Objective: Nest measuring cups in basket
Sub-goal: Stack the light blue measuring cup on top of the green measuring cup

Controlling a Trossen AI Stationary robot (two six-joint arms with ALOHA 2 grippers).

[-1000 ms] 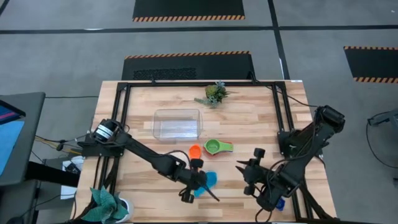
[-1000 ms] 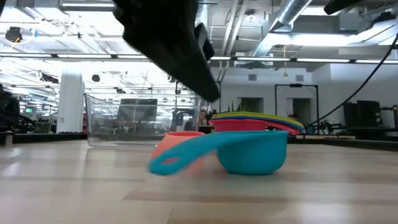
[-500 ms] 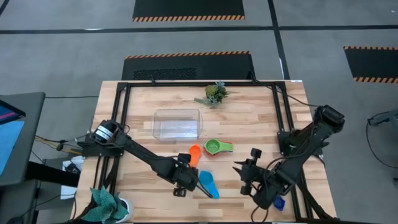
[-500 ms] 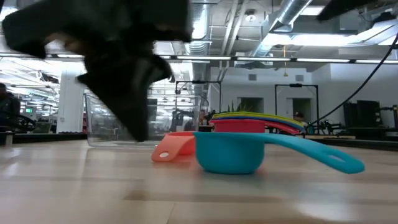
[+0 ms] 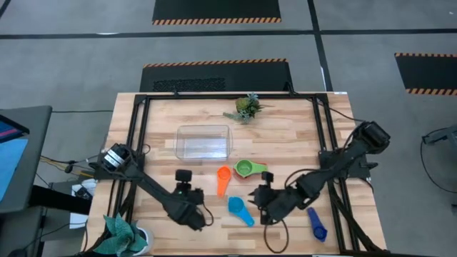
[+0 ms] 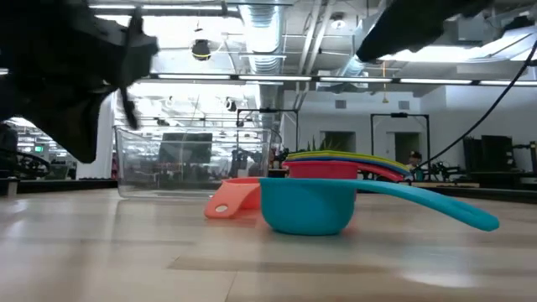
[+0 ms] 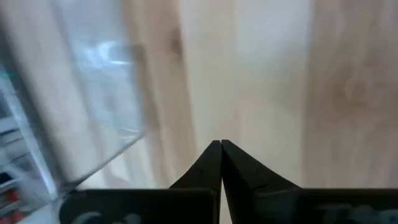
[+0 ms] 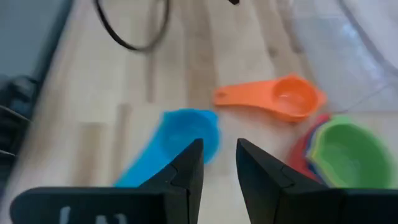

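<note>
The right gripper (image 5: 258, 203) is hanging low over the table with its fingers (image 8: 186, 168) standing partly apart, gripping nothing and touching nothing. Just in front of it the light blue cup (image 5: 240, 210) is lying on the wood, bowl toward the basket (image 5: 204, 142), which is sitting empty well beyond (nearer the far edge). The orange cup (image 5: 223, 178) is resting between the blue one and the basket, and the nested stack with the green cup on top (image 5: 248, 168) is sitting beside it.

The left gripper (image 5: 183, 178) is hovering off to the side of the orange cup, its fingers (image 7: 219, 163) pressed together on nothing.

The low view is showing the stack's red, blue and yellow layers (image 6: 344, 162), which the overhead view is mostly hiding under the green bowl. Only the overhead view is showing a dark blue cup (image 5: 316, 225) lying near the right arm, well away from the others.
</note>
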